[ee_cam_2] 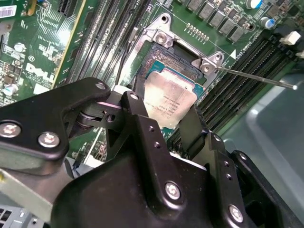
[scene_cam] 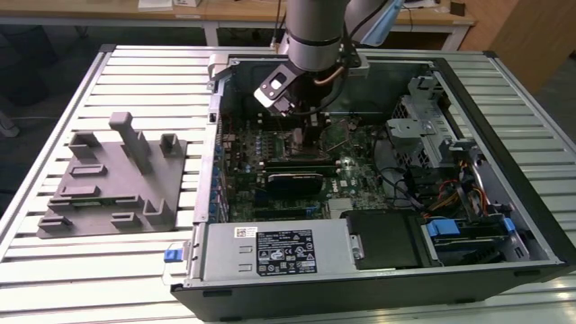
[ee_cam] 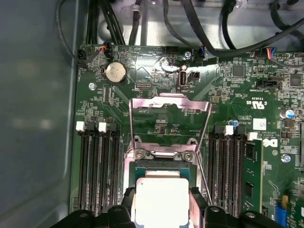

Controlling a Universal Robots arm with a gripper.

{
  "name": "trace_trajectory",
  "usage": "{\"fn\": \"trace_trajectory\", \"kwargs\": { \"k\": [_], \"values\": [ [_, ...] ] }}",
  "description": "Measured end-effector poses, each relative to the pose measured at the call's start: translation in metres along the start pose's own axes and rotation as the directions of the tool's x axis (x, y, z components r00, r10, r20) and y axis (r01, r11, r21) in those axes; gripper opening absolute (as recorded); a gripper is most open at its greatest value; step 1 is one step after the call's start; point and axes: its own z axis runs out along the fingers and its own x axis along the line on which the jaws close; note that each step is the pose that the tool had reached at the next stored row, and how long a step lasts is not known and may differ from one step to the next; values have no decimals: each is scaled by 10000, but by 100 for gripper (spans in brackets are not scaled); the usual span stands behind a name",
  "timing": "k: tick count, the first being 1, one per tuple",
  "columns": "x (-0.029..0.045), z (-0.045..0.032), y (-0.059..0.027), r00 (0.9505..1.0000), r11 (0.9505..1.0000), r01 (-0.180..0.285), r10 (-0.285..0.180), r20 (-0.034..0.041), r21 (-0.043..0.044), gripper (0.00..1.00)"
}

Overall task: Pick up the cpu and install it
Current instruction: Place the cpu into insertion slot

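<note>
Silver-topped cpu (ee_cam: 161,199) sits between the gripper (ee_cam_2: 164,107) fingers (ee_cam_2: 135,111), directly over the socket (ee_cam: 164,156) on the motherboard (ee_cam: 228,90). Jaws are narrow, with one black finger against each of two opposite cpu edges, so it reads as gripped. Can't tell whether the chip is fully seated or a touch above the socket. In both wrist views it lies flat and square to the socket frame.

Load plate (ee_cam: 170,107) is hinged open, lying back on the coin cell (ee_cam: 115,72) side of the socket. Retention lever (ee_cam_2: 256,78) is out, a thin metal rod slanting across the board. Memory slots (ee_cam: 97,171) flank the socket on both sides, with white latches.

Exterior view: arm (scene_cam: 315,34) comes down from the far side into the open PC case (scene_cam: 504,88), wrist over the far-middle of the board. Case lies on its side on a slotted aluminium table (scene_cam: 135,74). Grey plastic fixture (scene_cam: 112,182) with upright posts sits on the table at the exterior view's left, just beside the case and well apart from the gripper. Power supply (scene_cam: 270,253) runs along the near edge of the case, with a black block (scene_cam: 387,239) just beside it toward the exterior view's right. Drive cage (scene_cam: 423,128) and cables (scene_cam: 450,199) are at the right end.
</note>
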Motion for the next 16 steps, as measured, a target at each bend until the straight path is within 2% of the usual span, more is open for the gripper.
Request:
{"fn": "trace_trajectory", "kwargs": {
  "k": [16],
  "values": [
    [-2,136,-18,10000,10000,-30,30,1,0,53]
  ]
}}
